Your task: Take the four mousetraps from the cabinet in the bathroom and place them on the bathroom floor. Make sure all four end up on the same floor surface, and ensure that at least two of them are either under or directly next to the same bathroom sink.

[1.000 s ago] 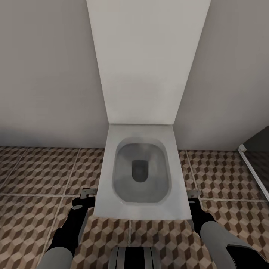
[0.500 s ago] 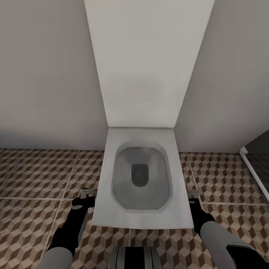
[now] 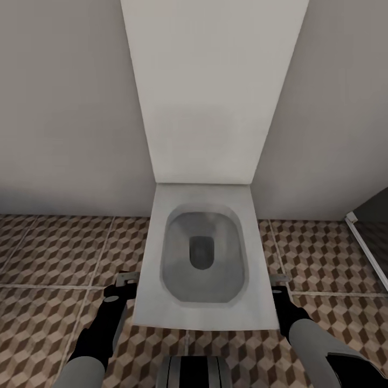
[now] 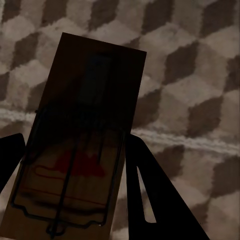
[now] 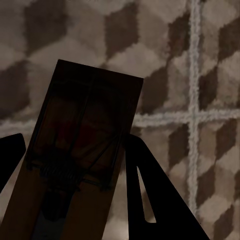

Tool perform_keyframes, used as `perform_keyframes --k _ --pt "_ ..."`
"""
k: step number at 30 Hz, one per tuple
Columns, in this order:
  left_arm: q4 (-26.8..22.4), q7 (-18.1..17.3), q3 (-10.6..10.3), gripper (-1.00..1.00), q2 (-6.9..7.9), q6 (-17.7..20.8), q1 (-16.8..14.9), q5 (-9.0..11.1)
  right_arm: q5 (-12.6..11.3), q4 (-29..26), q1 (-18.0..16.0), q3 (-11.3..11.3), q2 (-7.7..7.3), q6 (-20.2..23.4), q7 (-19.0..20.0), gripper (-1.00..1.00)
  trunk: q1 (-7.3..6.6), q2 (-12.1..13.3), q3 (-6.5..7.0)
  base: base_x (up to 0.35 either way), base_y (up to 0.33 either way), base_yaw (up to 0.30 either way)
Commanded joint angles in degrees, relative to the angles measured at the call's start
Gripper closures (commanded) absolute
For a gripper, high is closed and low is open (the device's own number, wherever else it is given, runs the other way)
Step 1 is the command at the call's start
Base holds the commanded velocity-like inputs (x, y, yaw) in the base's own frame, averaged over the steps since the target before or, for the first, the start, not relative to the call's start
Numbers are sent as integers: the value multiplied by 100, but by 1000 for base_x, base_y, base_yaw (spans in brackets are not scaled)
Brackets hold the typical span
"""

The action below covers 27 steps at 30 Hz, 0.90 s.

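In the left wrist view, a wooden mousetrap [image 4: 82, 140] with dark wire and a red mark sits between the dark fingers [image 4: 150, 190] of my left gripper [image 4: 75, 200], which is shut on it above the cube-patterned bathroom floor [image 4: 195, 75]. In the right wrist view, my right gripper [image 5: 75, 200] is shut on a second mousetrap [image 5: 82, 145] over the floor [image 5: 165, 60], near a crossing of grout lines. In the head view, the left gripper [image 3: 127, 280] and the right gripper [image 3: 279, 280] hang low on either side of a toilet. The cabinet and the bathroom sink are out of view.
A white toilet [image 3: 156, 302] with its lid raised against the grey wall [image 3: 64, 108] stands straight ahead between my arms. A dark panel with a pale frame [image 3: 366, 237] stands at the far right. Patterned floor [image 3: 54, 253] runs along both sides of the toilet.
The head view shifted slightly a second ago, so the toilet looks a little larger; since then it holds still. Both arms keep their places beside the toilet.
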Motion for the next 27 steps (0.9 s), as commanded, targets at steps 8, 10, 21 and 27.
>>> perform_keyframes --k 8,10,21,27 --pt "-10 -27 16 100 -6 28 -4 -38 57 -10 -4 -40 4 36 10 100 -1 -1 -4 0 -44 0" --pt "-10 -27 16 100 -6 28 -3 -38 57 -10 -4 -40 4 36 10 100 -1 -1 -4 0 -9 0" --pt "-10 -27 16 100 -6 20 -4 -38 57 -10 -3 -40 4 36 10 100 -1 -1 -4 0 -1 0" --pt "20 -27 19 100 2 25 -1 -38 64 -7 -3 -35 8 36 9 100 -1 -1 -4 0 0 0"
